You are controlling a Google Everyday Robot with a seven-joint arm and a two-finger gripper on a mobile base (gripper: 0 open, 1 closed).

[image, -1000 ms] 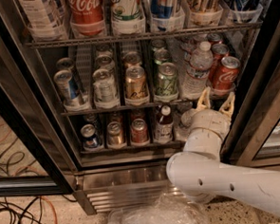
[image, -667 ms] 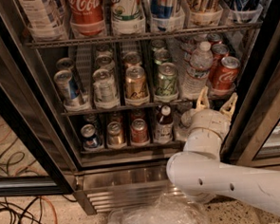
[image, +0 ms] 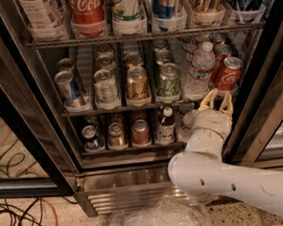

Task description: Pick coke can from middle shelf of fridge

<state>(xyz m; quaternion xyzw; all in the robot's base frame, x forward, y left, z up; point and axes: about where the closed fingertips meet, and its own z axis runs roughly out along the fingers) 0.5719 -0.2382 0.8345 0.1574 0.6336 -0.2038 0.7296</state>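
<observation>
The large commercial drinks fridge with black door frames and a stainless steel base stands open. Its middle-shelf tabletop is a thin metal wire rack with a front rail, spanning the cabinet's width. The small red aluminium coke can with white script and a silver top stands upright at the front right corner of this tabletop, first in its lane, with more red cans lined up behind it towards the back edge. Just beside it, nearer the middle, stands a clear plastic water bottle with a white cap. Along the front edge towards the left corner follow a green can, a gold can, a silver can and a blue-and-silver can. The end effector on the white arm sits just in front of the tabletop's front right corner, pointing roughly level towards the coke can. Its two tan fingers are spread apart with nothing between them; they lie in front of the can, not around it. On the rack above stands a bigger red Coca-Cola container. On the rack below stands a dark bottle with a white cap. Crumpled clear plastic lies on the floor before the base, and cables trail at the left.
</observation>
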